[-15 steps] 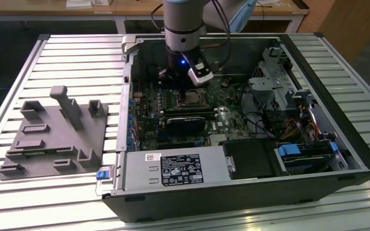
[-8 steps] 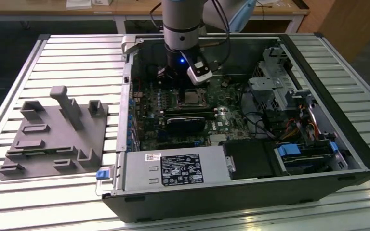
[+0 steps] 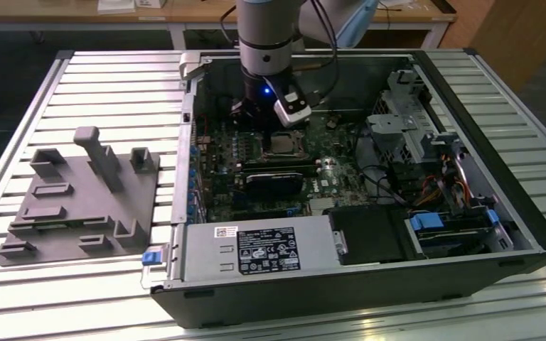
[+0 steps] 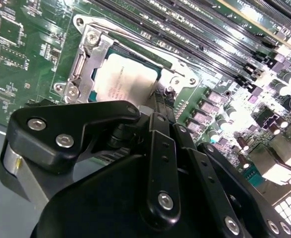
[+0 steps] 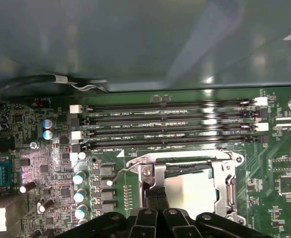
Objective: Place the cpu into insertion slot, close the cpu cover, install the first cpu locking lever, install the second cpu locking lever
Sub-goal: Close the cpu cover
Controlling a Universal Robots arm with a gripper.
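Sitting in the socket: chip under its frame, fingers closed at the rim

The cpu (image 5: 192,192) lies flat in the insertion slot (image 5: 185,170), its pale metal top facing up. Of the slot, little more than a dark strip along one side of the chip can be seen. The cpu cover (image 5: 229,186), a silver frame, lies down around the chip. The near edge of chip and cover is hidden behind the black linkage in both wrist views. A thin wire lever (image 5: 119,171) juts out at an angle from one corner of the cover; whether it is hooked cannot be told.

The fingers (image 5: 150,199) are pressed together with only a hairline seam between them. Their tips stand at the cover's edge just beside the chip. Whether they pinch anything there cannot be made out.

Long black memory slots (image 5: 170,124) run just beyond the socket on the green board. In the exterior view the arm (image 3: 268,64) reaches down into the open computer case (image 3: 349,298) at the upper middle of the frame, and the socket below it is too small to read. A grey fixture tray (image 3: 74,199) lies on the slatted bench (image 3: 111,85) at the exterior view's left.
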